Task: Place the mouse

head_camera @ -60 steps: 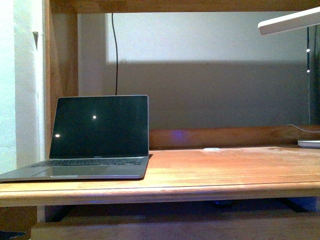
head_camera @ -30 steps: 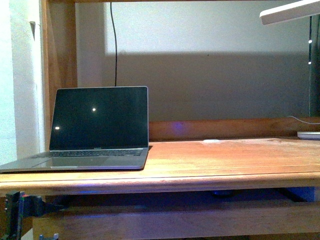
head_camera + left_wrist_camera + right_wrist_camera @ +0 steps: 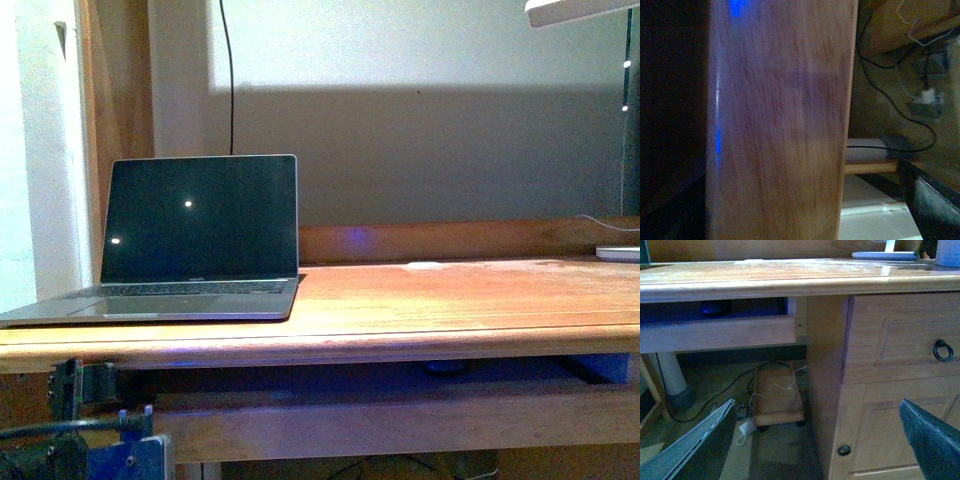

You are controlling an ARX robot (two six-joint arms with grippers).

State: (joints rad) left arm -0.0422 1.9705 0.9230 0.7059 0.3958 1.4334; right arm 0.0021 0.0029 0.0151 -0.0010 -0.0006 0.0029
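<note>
The mouse [image 3: 716, 307] is a small dark dome in blue shadow on the pull-out shelf [image 3: 720, 333] under the desktop. In the front view the mouse [image 3: 445, 367] is only a faint dark bump below the desk's front edge. My right gripper [image 3: 815, 440] is open and empty, low in front of the desk, well below and to the right of the mouse. My left gripper [image 3: 805, 225] is open close against the shelf's wooden front board. One dark finger [image 3: 935, 210] shows. Part of the left arm [image 3: 70, 440] shows at the lower left.
An open grey laptop [image 3: 190, 240] stands on the left of the desktop [image 3: 450, 300]. A small flat white object [image 3: 424, 265] lies at the desktop's back, and a lamp base [image 3: 620, 253] stands at the right. A drawer cabinet [image 3: 900, 375] is on the right, with cables and a small wooden trolley [image 3: 777, 395] on the floor.
The front view has sunk, so the desk and laptop sit higher in frame and the shelf underneath shows more. The left arm has come into view at the lower left.
</note>
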